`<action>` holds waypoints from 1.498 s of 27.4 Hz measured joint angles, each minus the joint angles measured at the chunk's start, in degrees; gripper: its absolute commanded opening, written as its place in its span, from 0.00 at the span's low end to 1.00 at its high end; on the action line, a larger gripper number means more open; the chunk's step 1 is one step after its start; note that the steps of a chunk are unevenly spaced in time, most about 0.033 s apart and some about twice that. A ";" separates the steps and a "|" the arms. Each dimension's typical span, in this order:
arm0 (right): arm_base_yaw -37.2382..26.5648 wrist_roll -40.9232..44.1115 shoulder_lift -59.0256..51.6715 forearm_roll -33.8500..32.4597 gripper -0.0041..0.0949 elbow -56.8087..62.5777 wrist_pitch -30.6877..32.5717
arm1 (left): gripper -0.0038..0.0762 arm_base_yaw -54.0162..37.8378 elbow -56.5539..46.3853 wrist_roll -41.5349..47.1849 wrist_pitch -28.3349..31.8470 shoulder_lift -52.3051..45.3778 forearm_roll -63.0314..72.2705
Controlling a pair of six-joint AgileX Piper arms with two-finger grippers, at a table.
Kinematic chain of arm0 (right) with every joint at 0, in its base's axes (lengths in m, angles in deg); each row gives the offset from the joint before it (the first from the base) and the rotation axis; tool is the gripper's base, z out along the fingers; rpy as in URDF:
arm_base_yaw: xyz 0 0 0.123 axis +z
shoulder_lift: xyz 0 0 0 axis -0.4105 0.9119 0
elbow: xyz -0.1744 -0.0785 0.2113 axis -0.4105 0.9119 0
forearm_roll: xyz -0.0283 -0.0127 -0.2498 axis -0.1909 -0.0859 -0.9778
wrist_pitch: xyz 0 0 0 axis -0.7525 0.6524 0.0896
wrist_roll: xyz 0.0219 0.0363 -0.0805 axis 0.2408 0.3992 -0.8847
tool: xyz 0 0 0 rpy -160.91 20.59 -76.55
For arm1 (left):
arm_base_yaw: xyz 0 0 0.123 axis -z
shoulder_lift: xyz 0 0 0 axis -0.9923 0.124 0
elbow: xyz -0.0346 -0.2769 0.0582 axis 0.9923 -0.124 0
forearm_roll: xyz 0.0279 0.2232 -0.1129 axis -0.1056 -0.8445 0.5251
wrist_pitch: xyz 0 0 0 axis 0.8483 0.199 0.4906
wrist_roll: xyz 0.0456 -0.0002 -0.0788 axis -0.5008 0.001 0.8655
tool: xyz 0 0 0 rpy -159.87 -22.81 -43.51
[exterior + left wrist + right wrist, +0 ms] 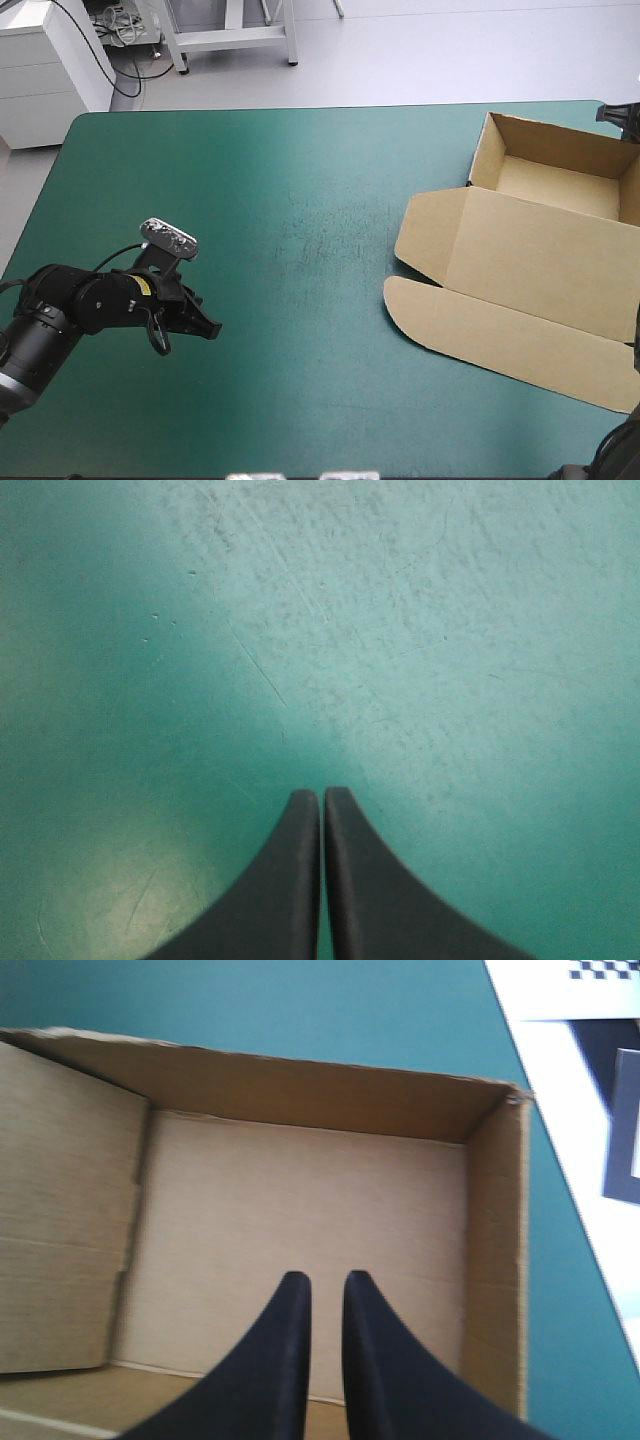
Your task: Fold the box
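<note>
The brown cardboard box (520,270) sits at the teal-green desk's (300,200) far right corner, walls raised, lid flat: nearly done, I judge. My left gripper (322,795) is clenched empty over the desk's near left. My right gripper (327,1280) is closing empty over that far right corner.

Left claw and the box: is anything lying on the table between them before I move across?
Nothing. The high view shows only bare teal-green cover between the left claw and the box.
</note>
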 measured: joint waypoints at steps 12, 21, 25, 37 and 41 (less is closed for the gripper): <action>18.83 -3.41 -14.34 -2.49 0.03 10.41 0.20 | 0.04 0.00 0.00 -0.43 1.80 0.00 0.07; 28.55 -3.68 -26.27 -5.43 0.03 30.72 -4.10 | 0.04 0.00 -0.38 -1.43 2.06 -2.34 0.12; 29.57 -3.68 -33.93 -5.05 0.03 40.86 -8.02 | 0.04 0.00 -3.08 -1.88 2.25 -6.31 0.12; 29.63 -3.68 -60.64 -4.74 0.03 72.89 -13.91 | 0.04 0.00 -17.25 -2.22 4.87 -22.87 0.12; 29.63 -3.68 -69.74 -4.74 0.03 81.99 -15.55 | 0.04 0.00 -20.43 -2.29 5.01 -26.54 0.12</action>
